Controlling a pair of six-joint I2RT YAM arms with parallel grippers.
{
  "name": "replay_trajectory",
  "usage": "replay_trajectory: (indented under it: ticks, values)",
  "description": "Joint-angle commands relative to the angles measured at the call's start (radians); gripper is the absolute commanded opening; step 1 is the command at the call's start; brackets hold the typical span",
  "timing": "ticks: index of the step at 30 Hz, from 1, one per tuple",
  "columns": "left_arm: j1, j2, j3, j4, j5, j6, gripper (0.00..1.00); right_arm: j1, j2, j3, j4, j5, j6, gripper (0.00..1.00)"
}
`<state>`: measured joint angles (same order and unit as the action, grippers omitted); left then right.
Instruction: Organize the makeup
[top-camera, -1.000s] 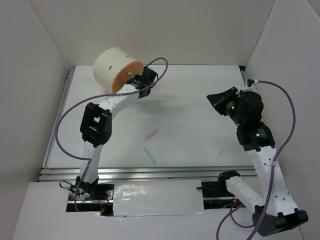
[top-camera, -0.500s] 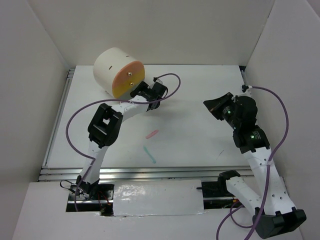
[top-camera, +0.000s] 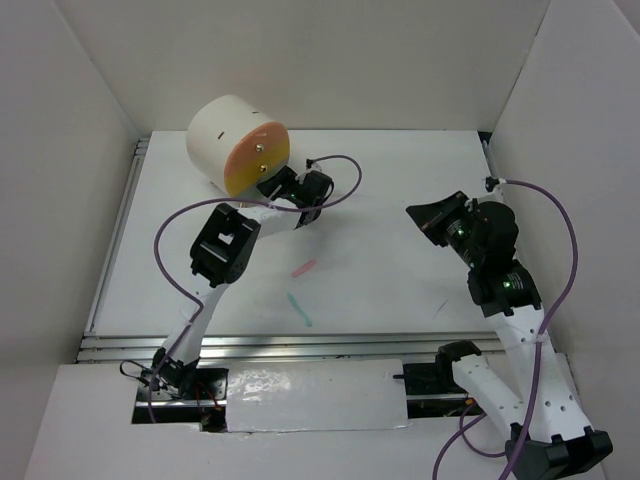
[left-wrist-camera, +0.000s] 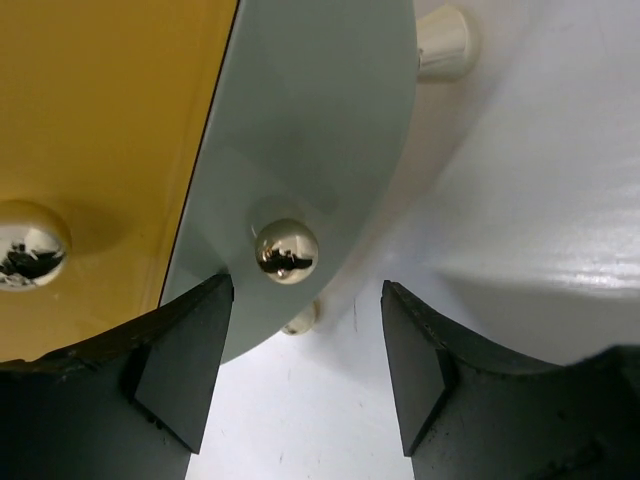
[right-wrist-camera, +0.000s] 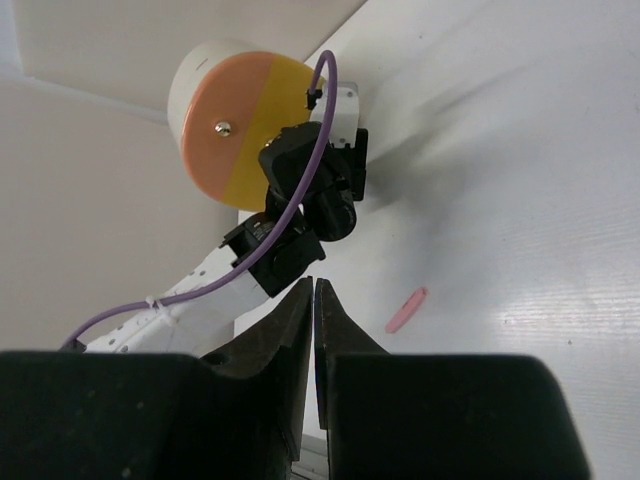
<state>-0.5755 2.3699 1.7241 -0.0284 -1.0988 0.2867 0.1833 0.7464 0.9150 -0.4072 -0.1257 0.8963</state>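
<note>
- One cream cylindrical box (top-camera: 225, 135) lies on its side at the far left of the white table (top-camera: 390, 165), its orange-and-yellow front (right-wrist-camera: 232, 130) turned toward the arms.
- The left gripper (left-wrist-camera: 307, 290) sits just in front of that face with its two fingers (left-wrist-camera: 190, 350) spread wide and nothing between them. One of two shiny round knobs (left-wrist-camera: 286, 250) lies just beyond the gap, and the second knob (left-wrist-camera: 30, 243) is on the yellow panel to the side.
- The right gripper (right-wrist-camera: 313, 285) hangs above the right half of the table, well apart from the box. Its two fingers are pressed almost together and it carries nothing.
- Three makeup items lie loose on the table. One short pink stick (top-camera: 303, 268) is near the middle, one short teal stick (top-camera: 299, 310) lies just nearer the bases, and one thin dark stick (top-camera: 441, 307), too faint to make out further, rests beside the right arm.
- No gripper touches any of the three.
</note>
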Motion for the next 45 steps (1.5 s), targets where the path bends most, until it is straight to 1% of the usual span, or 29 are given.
replay_trajectory:
  ticks: [1,7,9,13,15,20,23,24,26,27,29,30,32,33,36,41,42,45]
  values:
    - [-0.001,0.011,0.022,0.168,-0.05,0.08,0.73,0.005,0.002,0.016,0.007,-0.023,0.0,0.11]
    - [0.003,0.055,0.057,0.177,-0.058,0.095,0.68,0.007,0.018,0.042,-0.028,-0.045,-0.016,0.11]
    - [0.003,0.063,0.071,0.179,-0.058,0.103,0.58,0.005,0.013,0.048,-0.044,-0.038,-0.025,0.11]
    - [0.003,0.066,0.068,0.167,-0.058,0.088,0.51,0.008,0.002,0.038,-0.044,-0.035,-0.019,0.11]
    - [0.005,0.061,0.045,0.197,-0.062,0.106,0.52,0.01,0.001,0.032,-0.035,-0.045,-0.016,0.11]
    - [0.016,0.052,0.031,0.186,-0.058,0.091,0.52,0.008,0.005,0.033,-0.03,-0.045,-0.02,0.11]
    - [0.029,0.054,0.032,0.17,-0.049,0.078,0.47,0.008,0.008,0.032,-0.025,-0.046,-0.02,0.11]
    - [0.032,0.048,0.031,0.167,-0.047,0.069,0.42,0.007,0.01,0.027,-0.022,-0.048,-0.019,0.11]
    - [0.034,0.042,0.022,0.163,-0.044,0.066,0.37,0.007,0.011,0.027,-0.019,-0.054,-0.016,0.11]
    - [0.034,0.038,0.019,0.162,-0.042,0.065,0.31,0.01,0.011,0.027,-0.018,-0.055,-0.016,0.11]
    - [0.034,0.031,0.017,0.156,-0.038,0.058,0.27,0.007,0.011,0.028,-0.021,-0.057,-0.02,0.11]
    - [0.034,0.029,0.014,0.151,-0.033,0.057,0.21,0.008,0.01,0.028,-0.022,-0.052,-0.023,0.1]
    - [0.031,0.022,0.017,0.139,-0.032,0.048,0.14,0.007,0.007,0.028,-0.025,-0.049,-0.028,0.11]
    - [0.029,0.019,0.017,0.119,-0.027,0.033,0.07,0.008,0.005,0.03,-0.027,-0.045,-0.03,0.11]
    - [0.002,-0.011,0.005,0.101,-0.029,0.017,0.0,0.008,-0.002,0.028,-0.028,-0.037,-0.03,0.1]
    - [-0.081,-0.035,0.006,0.059,-0.038,-0.02,0.0,0.007,-0.005,0.03,-0.021,-0.028,-0.028,0.1]
    - [-0.092,-0.038,0.023,-0.005,-0.033,-0.059,0.0,0.008,-0.005,0.03,-0.018,-0.029,-0.028,0.1]
    - [-0.132,-0.05,0.035,-0.07,-0.032,-0.144,0.0,0.008,-0.012,0.019,-0.004,-0.032,-0.02,0.1]
